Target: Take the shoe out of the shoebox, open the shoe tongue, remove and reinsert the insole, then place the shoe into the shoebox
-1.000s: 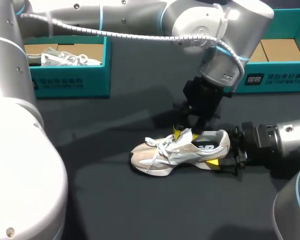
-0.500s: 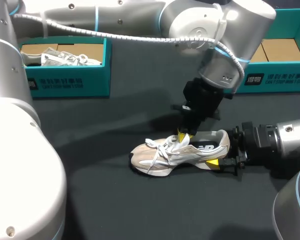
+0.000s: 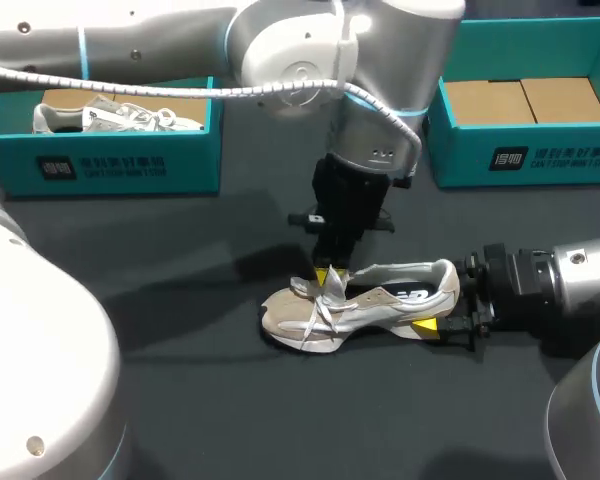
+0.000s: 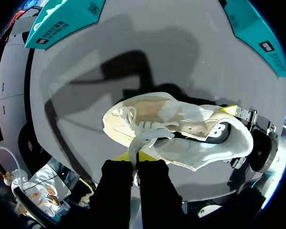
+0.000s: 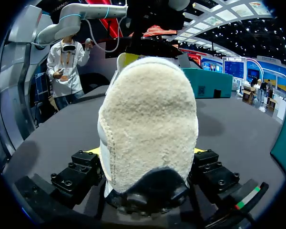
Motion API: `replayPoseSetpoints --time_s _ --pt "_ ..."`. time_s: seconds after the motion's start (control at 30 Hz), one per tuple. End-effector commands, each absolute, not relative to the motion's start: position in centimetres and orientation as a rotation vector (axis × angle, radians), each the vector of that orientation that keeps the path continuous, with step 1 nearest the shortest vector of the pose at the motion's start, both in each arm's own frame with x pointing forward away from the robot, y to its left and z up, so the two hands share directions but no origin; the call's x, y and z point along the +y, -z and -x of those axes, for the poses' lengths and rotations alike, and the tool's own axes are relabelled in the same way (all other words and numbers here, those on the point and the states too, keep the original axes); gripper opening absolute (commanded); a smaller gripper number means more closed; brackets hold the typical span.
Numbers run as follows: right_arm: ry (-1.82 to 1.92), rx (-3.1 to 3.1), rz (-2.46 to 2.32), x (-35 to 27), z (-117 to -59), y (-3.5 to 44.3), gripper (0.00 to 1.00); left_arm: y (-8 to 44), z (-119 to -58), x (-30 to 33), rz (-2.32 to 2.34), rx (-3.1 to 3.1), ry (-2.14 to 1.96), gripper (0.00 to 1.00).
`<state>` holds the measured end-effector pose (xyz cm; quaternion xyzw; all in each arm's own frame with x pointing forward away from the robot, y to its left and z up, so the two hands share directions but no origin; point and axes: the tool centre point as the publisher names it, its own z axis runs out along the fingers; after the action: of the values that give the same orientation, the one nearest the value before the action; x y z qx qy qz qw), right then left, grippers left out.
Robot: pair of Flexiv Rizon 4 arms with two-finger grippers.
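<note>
L gripper (image 3: 325, 275) had taken hold of the tongue (image 4: 183, 113) end and gone twd 9 o'clock along the shoe (image 3: 380, 300). It ended over the laces (image 3: 318, 305) at midfoot.
- 1 s back: at the collar, tips apart.
- 0.5 s back: same spot, tips drawn together.
- Now: nearer the toe, and the whole L arm had swung the same way.

On L wrist cam the fingers (image 4: 155, 188) were together w/ a white strip running in between them. It looked like the tongue edge, tho I couldn't rule out a lace loop. My read: clamped on the tongue.

R gripper (image 3: 442, 305) hadn't budged, pinching the heel from both sides. Shoe sat on its sole on the table (image 3: 180, 350), toe at 9, heel at 3. Its pos was the same in all three frames.

What it meant for the task:
- Shoe was already out of its box, so we were in the open-the-tongue step.
- I took the tongue grab as folding it fwd.
- Insole wasn't out yet, and I could see it.
- Risk: a hard tug could drag the shoe if the R grip slipped.

Left box (image 3: 130, 165), w/ a second shoe (image 3: 120, 118) in it, was at 10 o'clock of the shoe. Right box (image 3: 540, 155) was at 2. Both were well apart from it and unmoved.
</note>
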<state>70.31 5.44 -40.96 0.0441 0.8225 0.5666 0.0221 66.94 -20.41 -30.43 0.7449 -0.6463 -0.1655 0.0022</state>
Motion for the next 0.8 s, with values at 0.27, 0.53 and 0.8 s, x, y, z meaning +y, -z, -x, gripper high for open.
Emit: replayPoseSetpoints --time_s 0.27,0.53,0.8 --pt "-1.749 2.552 -0.139 5.5 -70.3 41.0 0.00 31.5 -65.7 -16.9 -2.787 -1.359 0.282 0.00" --pt "-1.749 2.552 -0.139 5.5 -70.3 41.0 0.00 32.9 -65.7 -16.0 -2.822 -1.353 0.333 0.20" --pt "-1.749 2.552 -0.139 5.5 -70.3 41.0 0.00 34.3 -65.4 -14.7 -2.862 -1.382 0.409 0.45"
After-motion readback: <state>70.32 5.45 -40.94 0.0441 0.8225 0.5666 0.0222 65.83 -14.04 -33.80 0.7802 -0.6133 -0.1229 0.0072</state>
